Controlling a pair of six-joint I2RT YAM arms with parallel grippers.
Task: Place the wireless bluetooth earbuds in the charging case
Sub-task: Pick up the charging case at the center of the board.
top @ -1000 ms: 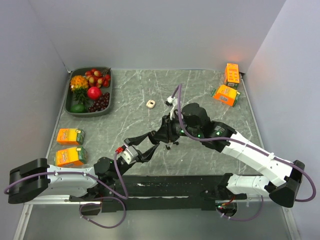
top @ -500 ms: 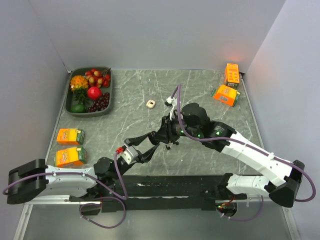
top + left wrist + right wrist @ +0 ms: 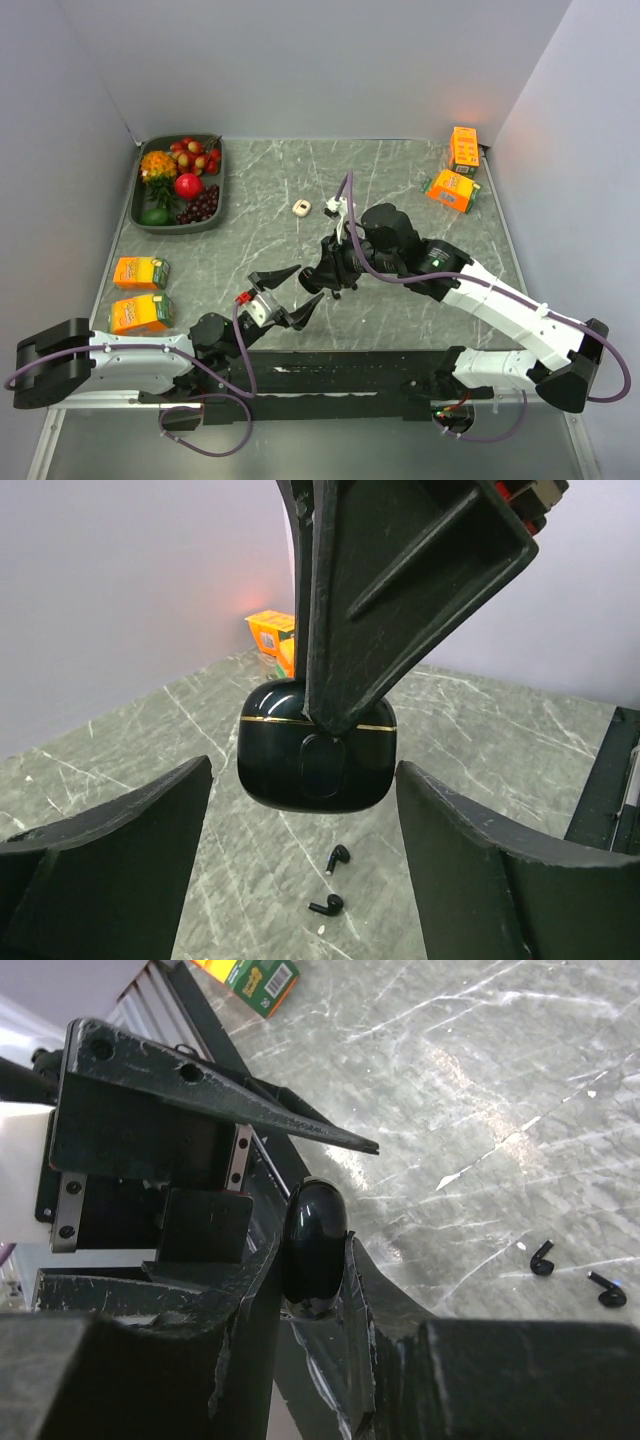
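Observation:
The charging case is glossy black with a thin gold seam, and its lid is shut. It hangs above the table with my right gripper shut on it from above. My left gripper is open, one finger on each side of the case with a gap on both sides. The two wireless bluetooth earbuds lie loose on the marble table below the case; the right wrist view shows them as well. From above, both grippers meet near the table's middle front.
A fruit tray stands at the back left. Two orange cartons lie at the left edge, and two orange boxes at the back right. A small beige object sits behind the grippers.
My left gripper's fingers have spread wide apart and drawn back a little from the case. The right gripper still holds the case in about the same place.

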